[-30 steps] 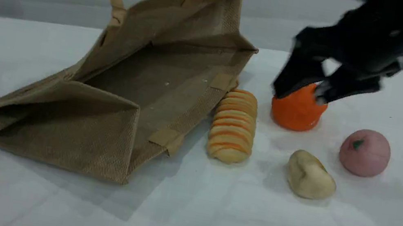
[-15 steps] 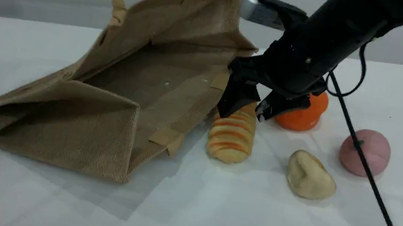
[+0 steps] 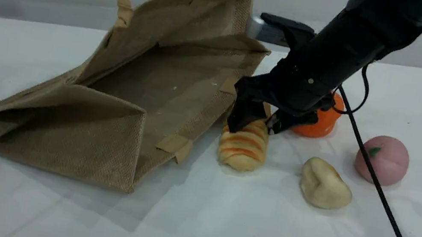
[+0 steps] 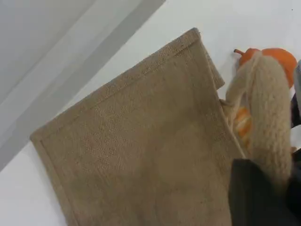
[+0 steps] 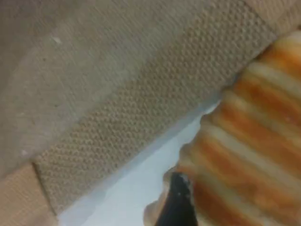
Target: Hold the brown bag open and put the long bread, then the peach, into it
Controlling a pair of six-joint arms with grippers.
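Your right gripper (image 3: 252,126) stood wide, jaws astride the far end of the striped yellow-tan long bread (image 3: 242,147).
Your left gripper (image 4: 261,197) pinched shut on a beige handle (image 4: 267,112) of the tan jute bag (image 3: 129,91); bread lay just beside its mouth, pink peach (image 3: 382,159) well right.

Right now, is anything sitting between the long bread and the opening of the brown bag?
Nothing visible. The long bread lies right beside the brown bag, whose mouth faces it, with only bare table between. The right gripper straddles the bread's far end, jaws open.
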